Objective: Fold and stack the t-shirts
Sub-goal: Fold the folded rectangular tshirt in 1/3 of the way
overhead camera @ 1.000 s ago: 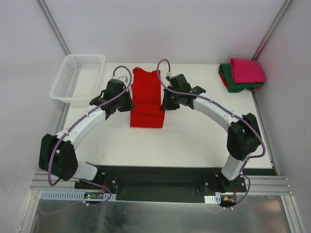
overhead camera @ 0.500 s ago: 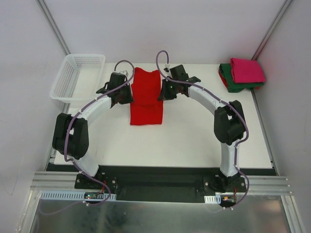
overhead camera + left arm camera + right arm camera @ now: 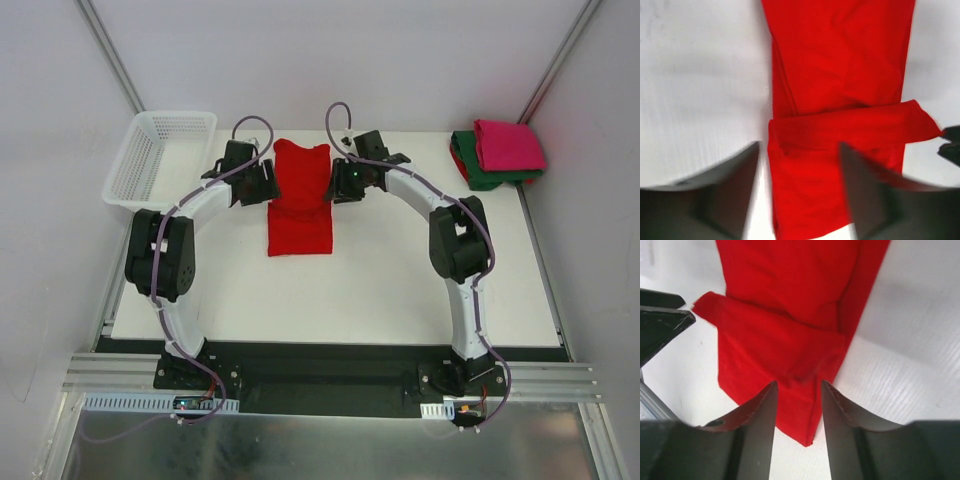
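Note:
The bright red t-shirt (image 3: 300, 225) lies as a long folded strip at the back middle of the table, with a folded layer across its near half. My left gripper (image 3: 268, 185) (image 3: 800, 170) stands open at the strip's left edge, the cloth lying loose under its jaws. At the right edge my right gripper (image 3: 335, 187) (image 3: 797, 395) is open too, above a corner of the cloth. The magenta-pink t-shirt (image 3: 510, 143) rests folded on the dark green t-shirt (image 3: 478, 175) at the back right corner.
A white mesh basket (image 3: 160, 155) stands at the back left, half off the table's edge. Metal frame posts rise at both back corners. The white tabletop (image 3: 400, 290) stretches in front of the red strip.
Both arms reached farther back along the red t-shirt, drawing cloth with them. Both grippers, shut before, now stand open and have let go of it.

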Robot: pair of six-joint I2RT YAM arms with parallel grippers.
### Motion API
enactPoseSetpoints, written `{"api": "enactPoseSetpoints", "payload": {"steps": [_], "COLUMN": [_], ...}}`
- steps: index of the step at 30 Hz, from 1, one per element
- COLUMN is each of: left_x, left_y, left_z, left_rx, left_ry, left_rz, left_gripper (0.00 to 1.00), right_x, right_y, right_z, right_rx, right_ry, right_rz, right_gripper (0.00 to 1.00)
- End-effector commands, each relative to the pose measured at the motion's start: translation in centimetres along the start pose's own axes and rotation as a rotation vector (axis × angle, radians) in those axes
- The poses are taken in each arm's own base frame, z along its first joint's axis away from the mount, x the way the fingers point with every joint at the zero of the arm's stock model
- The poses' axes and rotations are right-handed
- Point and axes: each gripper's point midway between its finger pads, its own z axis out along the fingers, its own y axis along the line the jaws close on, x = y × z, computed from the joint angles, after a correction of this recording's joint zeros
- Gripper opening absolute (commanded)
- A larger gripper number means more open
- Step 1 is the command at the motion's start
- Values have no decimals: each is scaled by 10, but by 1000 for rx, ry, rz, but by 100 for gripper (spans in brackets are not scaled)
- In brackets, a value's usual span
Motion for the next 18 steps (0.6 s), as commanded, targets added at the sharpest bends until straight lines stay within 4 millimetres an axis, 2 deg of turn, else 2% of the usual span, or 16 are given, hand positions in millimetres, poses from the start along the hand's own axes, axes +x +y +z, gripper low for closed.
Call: {"api": "enactPoseSetpoints", "payload": {"steps": [1,3,7,9,11,13,14,15,16,18], "left_x": [-29,-35,-39,-43,-37,-27,-22,-11,-9,7], "left_y": [18,25,36,34,28,25,19,19,14,1], "left_z": [1,-3,-16,-28,-38,-42,-43,-42,-45,-42], "left_rx": [-58,-78,-105,-98,-72,-52,-23,-14,-3,23], "left_ry": [-81,-103,-133,-155,-154,-141,-130,-109,-114,-96], "left_rz": [-5,-13,-28,-31,-38,-54,-55,-54,-44,-14], "left_gripper": [81,99,99,99,99,99,99,95,91,73], "right_x": [-22,-24,-28,-26,-28,-15,-14,-3,1,15], "right_y": [-9,-17,-29,-30,-24,-23,-18,-20,-21,-21], "right_z": [-6,-9,-23,-36,-51,-53,-61,-60,-62,-69], "right_rx": [18,41,80,84,80,70,60,63,70,74], "right_ry": [-55,-64,-86,-96,-122,-99,-105,-86,-84,-72], "right_rz": [-36,-48,-52,-49,-65,-58,-61,-55,-51,-43], "right_gripper": [45,48,49,49,49,49,48,45,43,40]}}
